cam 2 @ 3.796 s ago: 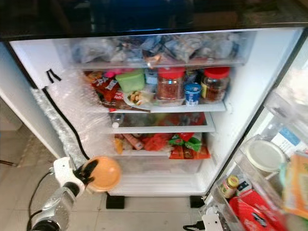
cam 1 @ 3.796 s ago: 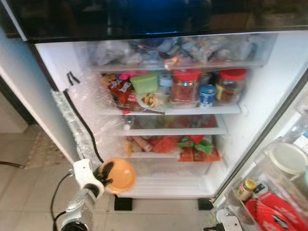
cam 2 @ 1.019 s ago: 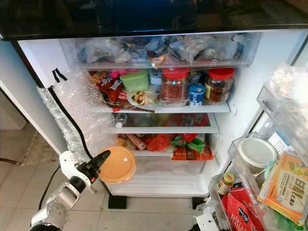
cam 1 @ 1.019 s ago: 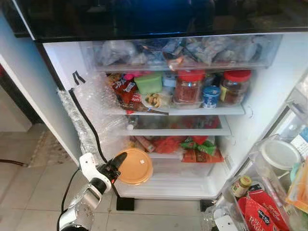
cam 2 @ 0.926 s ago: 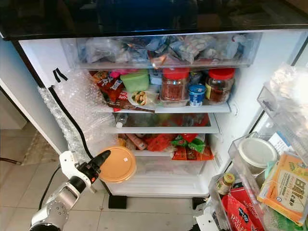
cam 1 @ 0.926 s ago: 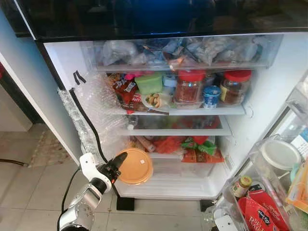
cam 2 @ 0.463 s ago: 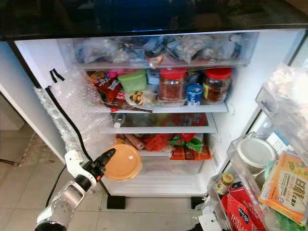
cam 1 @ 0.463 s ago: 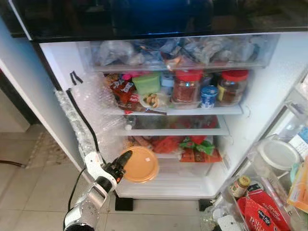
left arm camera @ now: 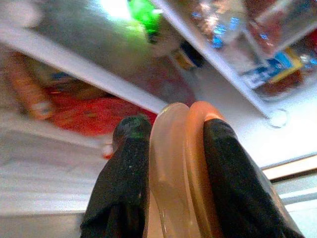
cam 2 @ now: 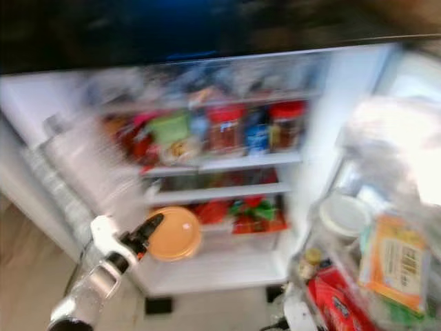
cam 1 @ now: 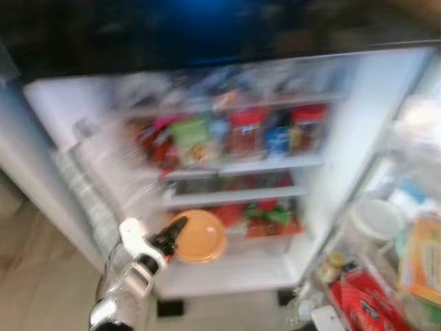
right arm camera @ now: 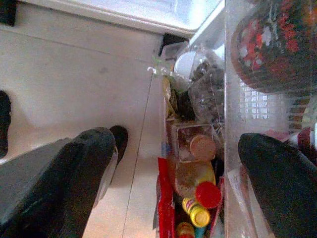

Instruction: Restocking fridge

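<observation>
Blurred shelves of an open fridge (cam 1: 324, 165) are spread across the middle of the frame, with pale floor tiles (cam 1: 41, 289) seen at lower left. On the upper shelf, a green tub (cam 1: 191, 131) and red-lidded jars (cam 1: 247, 131) can just be made out through the blur. Red and green packets (cam 1: 265, 215) are seen lower down, near centre.

At lower left of the head views, the left tool (cam 1: 176, 233) is raised toward the fridge, and an orange lidded container (cam 1: 200, 236) is clamped between its two black fingers. The container is held on edge in front of the lower shelves, just left of the red packets. In the left wrist view, the container (left arm camera: 181, 168) is seen edge-on, with one black finger (left arm camera: 124, 183) pressed against each side.

On the right of the frame, the door racks (cam 2: 386, 276) are crowded: a white-lidded tub (cam 2: 342, 215), an orange packet (cam 2: 396, 265) and a red packet (cam 2: 337, 296) are seen there.

In the right wrist view, the right tool (right arm camera: 176, 173) is held wide apart and nothing is gripped, above the floor beside small bottles (right arm camera: 198, 198) in the door rack.
</observation>
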`<state>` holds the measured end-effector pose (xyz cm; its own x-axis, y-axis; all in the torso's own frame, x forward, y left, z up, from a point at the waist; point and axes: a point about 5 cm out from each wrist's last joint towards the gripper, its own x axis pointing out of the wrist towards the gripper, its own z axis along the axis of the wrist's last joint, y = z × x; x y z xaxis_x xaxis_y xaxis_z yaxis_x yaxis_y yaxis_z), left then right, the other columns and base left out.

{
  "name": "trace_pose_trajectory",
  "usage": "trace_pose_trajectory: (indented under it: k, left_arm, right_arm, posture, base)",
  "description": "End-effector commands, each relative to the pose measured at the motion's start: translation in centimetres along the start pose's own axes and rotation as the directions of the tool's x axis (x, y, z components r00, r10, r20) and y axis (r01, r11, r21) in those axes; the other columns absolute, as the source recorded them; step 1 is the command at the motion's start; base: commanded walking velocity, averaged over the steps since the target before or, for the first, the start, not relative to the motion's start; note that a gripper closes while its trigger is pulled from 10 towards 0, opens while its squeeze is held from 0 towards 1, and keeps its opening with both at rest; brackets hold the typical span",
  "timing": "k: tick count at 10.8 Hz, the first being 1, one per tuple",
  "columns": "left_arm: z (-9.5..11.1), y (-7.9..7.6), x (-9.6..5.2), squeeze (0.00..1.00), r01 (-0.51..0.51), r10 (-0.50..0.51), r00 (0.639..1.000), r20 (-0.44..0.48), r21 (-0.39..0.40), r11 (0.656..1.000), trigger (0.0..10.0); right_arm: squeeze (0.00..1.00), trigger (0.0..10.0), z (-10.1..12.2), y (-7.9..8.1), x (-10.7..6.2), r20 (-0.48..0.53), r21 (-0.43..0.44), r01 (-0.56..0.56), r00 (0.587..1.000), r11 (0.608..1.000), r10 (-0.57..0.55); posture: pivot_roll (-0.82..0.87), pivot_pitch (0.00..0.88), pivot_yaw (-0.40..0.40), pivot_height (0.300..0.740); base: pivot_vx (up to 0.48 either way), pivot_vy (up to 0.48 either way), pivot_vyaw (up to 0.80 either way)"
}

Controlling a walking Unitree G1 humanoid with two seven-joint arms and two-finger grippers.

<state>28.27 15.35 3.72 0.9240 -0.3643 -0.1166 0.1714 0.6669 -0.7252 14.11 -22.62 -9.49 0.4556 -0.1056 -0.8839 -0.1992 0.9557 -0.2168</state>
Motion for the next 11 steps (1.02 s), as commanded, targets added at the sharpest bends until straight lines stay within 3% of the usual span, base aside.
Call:
trace_pose_trajectory:
  k: [1,11]
  left_arm:
    - [0.5,0.33,-0.18,0.0,-0.009,0.009,1.0,0.006,0.014,1.0,10.0]
    - [0.39,0.26,-0.09,0.0,0.012,-0.012,1.0,-0.018,0.015,1.0,10.0]
  right_arm:
    - [0.0,10.0,-0.06,-0.7,-0.06,-0.002,0.009,0.024,1.0,1.0,-0.024]
    - [0.0,10.0,0.03,-0.58,-0.06,0.007,0.012,-0.012,1.0,1.0,0.012]
  posture:
    - [-0.06,0.0,0.038,0.74]
    - [-0.07,0.0,0.045,0.74]
  base:
    - [0.251,0.0,0.0]
    - [0.261,0.0,0.0]
